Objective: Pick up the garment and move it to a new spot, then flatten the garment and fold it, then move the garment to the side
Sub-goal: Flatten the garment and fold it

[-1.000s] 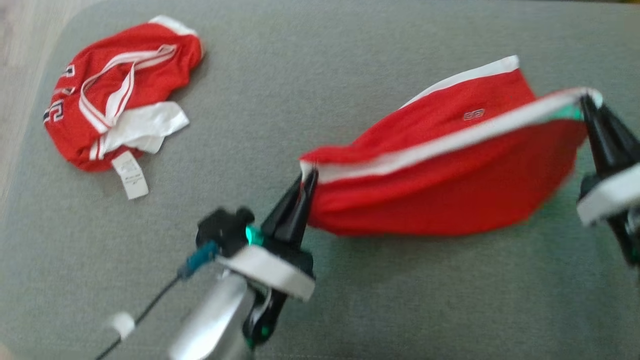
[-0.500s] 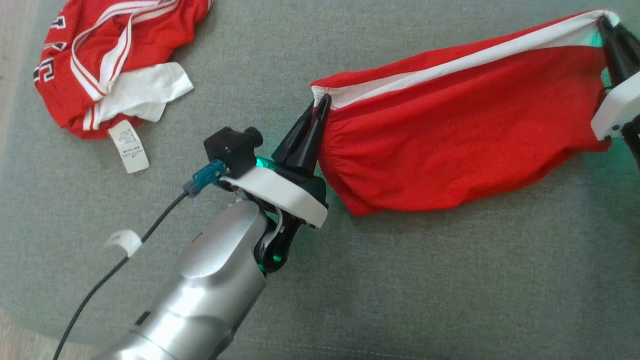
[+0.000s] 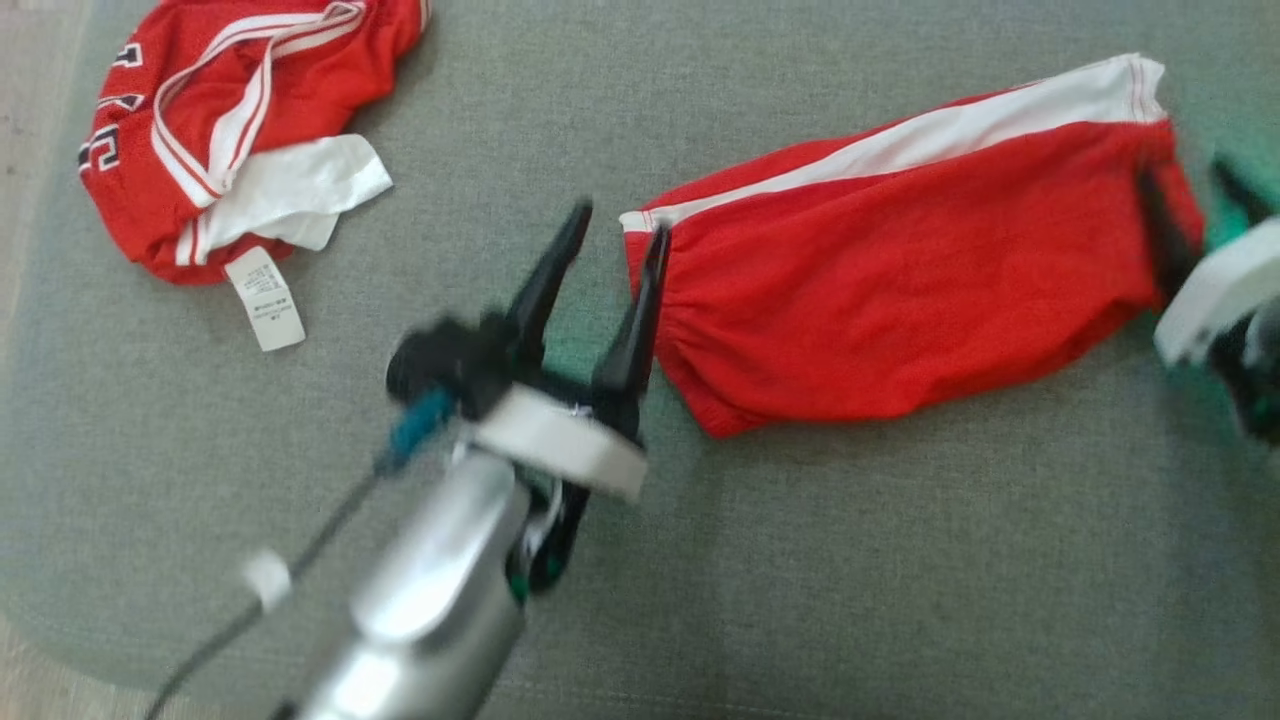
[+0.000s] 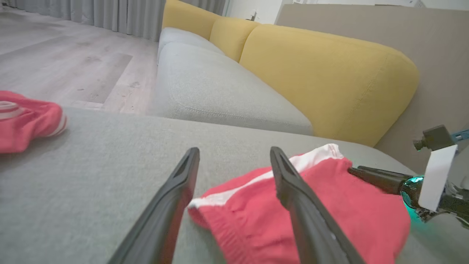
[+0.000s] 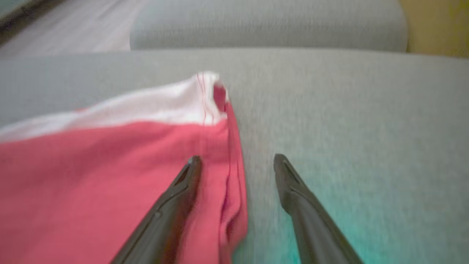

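Garment on cushion | left arm low, jaws open | right arm, jaws open

A home living room: a long sofa with grey fabric seat cushions and mustard-yellow padded back cushions stands on a pale wood-plank floor, with grey pleated curtains hanging at the far side. In front of it is a broad grey upholstered cushion, where household laundry lies: red shorts with a white side stripe and a crumpled red-and-white sports jersey
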Tool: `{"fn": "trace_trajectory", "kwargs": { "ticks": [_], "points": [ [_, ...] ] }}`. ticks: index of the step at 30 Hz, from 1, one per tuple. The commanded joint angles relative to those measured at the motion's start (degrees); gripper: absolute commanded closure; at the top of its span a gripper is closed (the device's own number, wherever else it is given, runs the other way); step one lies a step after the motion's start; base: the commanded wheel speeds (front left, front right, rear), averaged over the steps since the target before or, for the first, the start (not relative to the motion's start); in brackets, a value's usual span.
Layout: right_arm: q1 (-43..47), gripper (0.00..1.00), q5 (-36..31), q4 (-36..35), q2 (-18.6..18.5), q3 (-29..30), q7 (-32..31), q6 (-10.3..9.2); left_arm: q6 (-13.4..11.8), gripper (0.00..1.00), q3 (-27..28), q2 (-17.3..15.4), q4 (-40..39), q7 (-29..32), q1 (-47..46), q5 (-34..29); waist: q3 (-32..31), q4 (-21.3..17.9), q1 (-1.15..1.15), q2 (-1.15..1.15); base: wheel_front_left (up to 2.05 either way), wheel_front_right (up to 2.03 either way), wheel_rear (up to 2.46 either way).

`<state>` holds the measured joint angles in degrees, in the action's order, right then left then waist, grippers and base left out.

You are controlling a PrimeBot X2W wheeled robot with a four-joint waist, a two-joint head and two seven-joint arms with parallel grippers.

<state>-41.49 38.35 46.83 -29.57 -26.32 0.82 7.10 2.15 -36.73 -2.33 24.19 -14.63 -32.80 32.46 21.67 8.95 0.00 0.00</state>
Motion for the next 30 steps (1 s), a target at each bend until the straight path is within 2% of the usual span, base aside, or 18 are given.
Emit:
{"fn": "trace_trajectory", "kwargs": {
  "ticks": [1, 2, 3, 9, 14, 19, 22, 26, 30],
  "points": [
    [2.36, 0.0, 0.74, 0.07, -0.55, -2.02, -1.46, 0.39, -0.82, 0.0, 3.17, -0.55, -4.29, -0.36, 3.22, -3.79, -0.66, 0.47, 0.0, 0.0, 0.0, 0.0, 0.0],
    [2.7, 0.24, 1.33, 0.72, -0.48, -2.25, -1.92, 0.39, -1.12, 0.0, 4.09, -0.55, -6.03, -0.36, 5.0, -5.3, -0.95, 0.73, 0.0, 0.0, 0.0, 0.0, 0.0],
    [3.0, 1.0, 1.78, 0.94, -0.39, -2.74, -2.08, 0.39, -1.38, 0.0, 4.93, -0.55, -7.63, -0.36, 6.78, -6.49, -1.29, 0.99, 0.0, 0.0, 0.0, 0.0, 0.0],
    [3.78, 1.0, 4.7, 2.63, -0.25, -2.58, 1.21, 0.39, -3.08, 0.0, 9.55, -0.55, -16.12, -0.36, 15.05, -13.69, -4.38, 0.91, 0.0, 0.0, 0.0, 0.0, 0.0],
    [5.79, 1.0, 6.85, 6.94, -0.58, -0.54, 3.69, 0.39, -4.72, 0.0, 13.74, -0.55, -22.38, -0.37, 20.65, -14.16, -8.12, -1.41, 0.0, 0.0, 0.0, 0.0, 0.0],
    [10.3, 1.0, 9.12, 10.29, -4.28, 1.19, 5.21, 0.39, -6.9, 0.0, 16.61, -0.55, -25.69, -0.37, 24.47, -16.66, -10.69, -3.26, 0.0, 0.0, 0.0, 0.0, 0.0],
    [11.82, 1.0, 9.51, 10.98, -5.72, 1.62, 5.68, 0.39, -7.1, 0.0, 17.41, -0.55, -25.97, -0.37, 25.76, -17.27, -11.52, -3.71, 0.0, 0.0, 0.0, 0.0, 0.0],
    [13.15, 1.0, 11.18, 9.28, -7.48, 2.47, 6.45, 0.39, -7.1, 0.0, 18.44, -0.55, -26.05, -0.37, 27.58, -16.91, -12.43, -4.06, 0.0, 0.0, 0.0, 0.0, 0.0],
    [12.15, 1.0, 12.49, 3.65, -7.41, 2.5, 6.52, 0.39, -7.05, 0.0, 18.38, -0.55, -25.73, -0.37, 28.23, -16.53, -13.29, -4.28, 0.0, 0.0, 0.0, 0.0, 0.0]
  ]
}}
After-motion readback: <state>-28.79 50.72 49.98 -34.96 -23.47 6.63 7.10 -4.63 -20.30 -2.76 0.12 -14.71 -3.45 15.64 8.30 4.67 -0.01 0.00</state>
